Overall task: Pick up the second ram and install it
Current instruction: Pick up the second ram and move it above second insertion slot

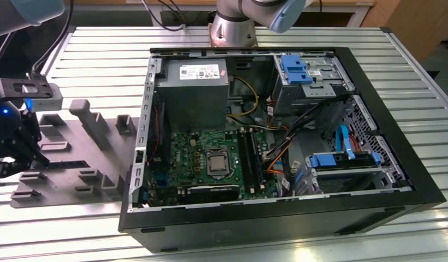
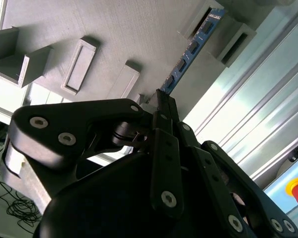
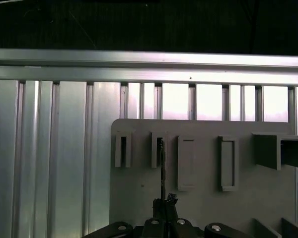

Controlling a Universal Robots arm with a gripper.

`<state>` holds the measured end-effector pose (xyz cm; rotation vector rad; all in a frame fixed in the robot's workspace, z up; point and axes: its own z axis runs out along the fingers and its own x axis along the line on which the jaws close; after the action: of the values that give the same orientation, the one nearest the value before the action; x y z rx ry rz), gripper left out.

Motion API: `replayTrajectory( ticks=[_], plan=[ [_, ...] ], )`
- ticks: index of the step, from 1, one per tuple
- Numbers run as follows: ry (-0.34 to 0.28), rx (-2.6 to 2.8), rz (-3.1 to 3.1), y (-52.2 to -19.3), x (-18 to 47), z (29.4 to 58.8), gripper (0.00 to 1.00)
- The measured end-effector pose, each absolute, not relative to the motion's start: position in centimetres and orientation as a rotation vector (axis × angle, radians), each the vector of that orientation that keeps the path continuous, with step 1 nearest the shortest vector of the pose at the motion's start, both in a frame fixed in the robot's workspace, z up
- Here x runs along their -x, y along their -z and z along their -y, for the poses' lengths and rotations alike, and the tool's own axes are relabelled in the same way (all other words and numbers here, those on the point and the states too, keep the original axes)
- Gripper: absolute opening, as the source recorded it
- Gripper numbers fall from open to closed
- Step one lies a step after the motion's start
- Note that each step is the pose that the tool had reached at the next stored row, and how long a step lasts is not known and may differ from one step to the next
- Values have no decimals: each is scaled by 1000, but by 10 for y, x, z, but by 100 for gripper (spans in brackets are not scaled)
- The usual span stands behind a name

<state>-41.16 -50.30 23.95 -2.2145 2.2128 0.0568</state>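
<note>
Your gripper (image 2: pixel 161 101) is clamped shut on one end of the second ram (image 2: pixel 189 51). The stick's other end hangs in the air above the grey tray (image 2: pixel 114 29). In the first wrist view it runs edge-on across the tray, so by my read it's gripped and lifted clear. In the exterior view the gripper sits at the tray's side farthest from the PC case (image 1: pixel 282 218). Pick: done. Install: not begun. The green board (image 1: pixel 202 147) and its slots (image 1: pixel 249 158) are well apart from the tray, inside the case. Can't tell if a slot's already filled.
</note>
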Motion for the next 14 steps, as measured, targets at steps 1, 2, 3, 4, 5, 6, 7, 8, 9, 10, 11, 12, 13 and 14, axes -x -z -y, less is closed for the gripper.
replayTrajectory(
  ticks=[1, 2, 3, 4, 5, 6, 7, 8, 9, 10, 11, 12, 13, 14],
  plan=[
    [-57, 2215, -2213, -240, 412, 503, 11],
    [-57, 2214, -2213, -240, 412, 503, 11],
    [-57, 2214, -2213, -240, 412, 503, 11],
    [-56, 2214, -2213, -240, 412, 503, 11],
    [-56, 2214, -2213, -241, 412, 503, 11],
    [-56, 2214, -2212, -241, 412, 503, 11],
    [-55, 2214, -2212, -241, 412, 503, 11],
    [-55, 2214, -2212, -241, 412, 503, 11],
    [-54, 2213, -2212, -241, 412, 503, 11],
    [-54, 2213, -2212, -242, 412, 503, 11],
    [-54, 2213, -2212, -242, 412, 503, 11],
    [-54, 2213, -2212, -243, 412, 503, 11],
    [-54, 2213, -2212, -243, 412, 503, 11],
    [-54, 2213, -2212, -243, 412, 503, 11]
  ],
)
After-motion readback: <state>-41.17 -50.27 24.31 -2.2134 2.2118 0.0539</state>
